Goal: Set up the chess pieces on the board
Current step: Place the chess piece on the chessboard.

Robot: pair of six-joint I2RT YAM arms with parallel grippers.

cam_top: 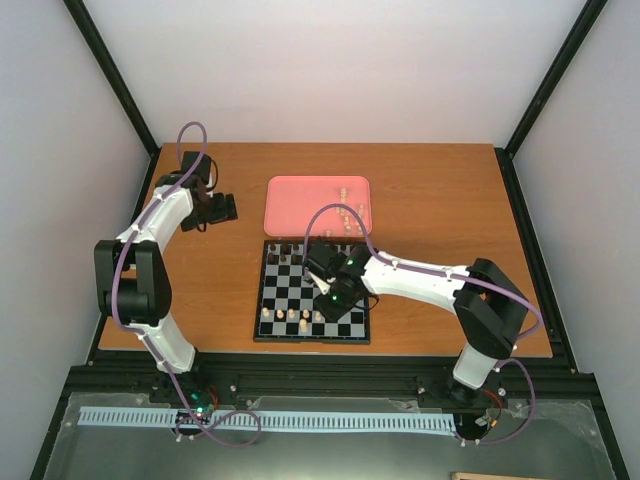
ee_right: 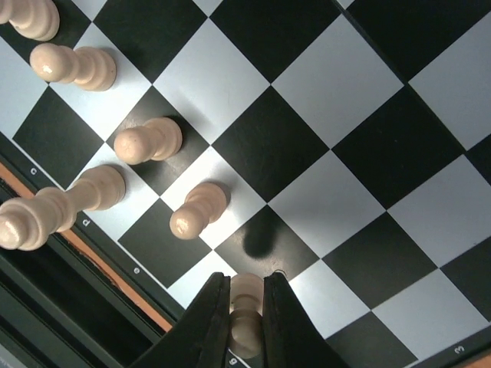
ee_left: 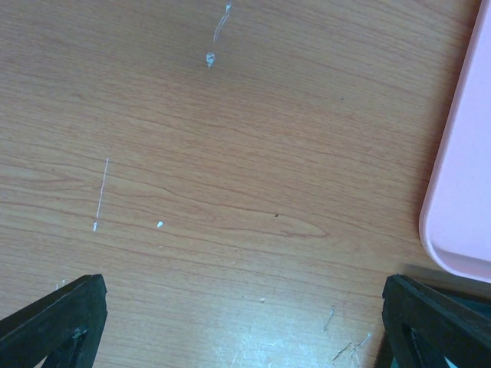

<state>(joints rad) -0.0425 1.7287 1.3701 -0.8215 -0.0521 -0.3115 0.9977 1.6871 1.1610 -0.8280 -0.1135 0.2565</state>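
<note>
The brown wooden table carries everything, with 2 arms bolted at its near edge. The left arm reaches over the bare far-left part of the table, well apart from the board. The right arm stretches leftward across the board's near-right part. The board, a black-and-white checkered square with a thin black border, lies near the middle of the table. The pink tray lies just beyond its far edge. The left fingers are released, spread wide above bare wood with nothing between them, and the pink tray is just beside 1 of them. The right fingers are clenched on 1 cream pawn, grasping it by its sides over the row 1 in from the board's edge row. Whether its base touches the square I cannot tell. Dark pieces stand along the board's far-left edge. A short row of cream chess pieces stands along its near-left edge. A few more cream pieces sit in the tray's right half, too small to tell apart. Close to the held pawn, the right wrist view shows 5 standing cream pieces. There are 4 small ones in a line 1 row in from the edge and 1 taller piece in the edge row.
</note>
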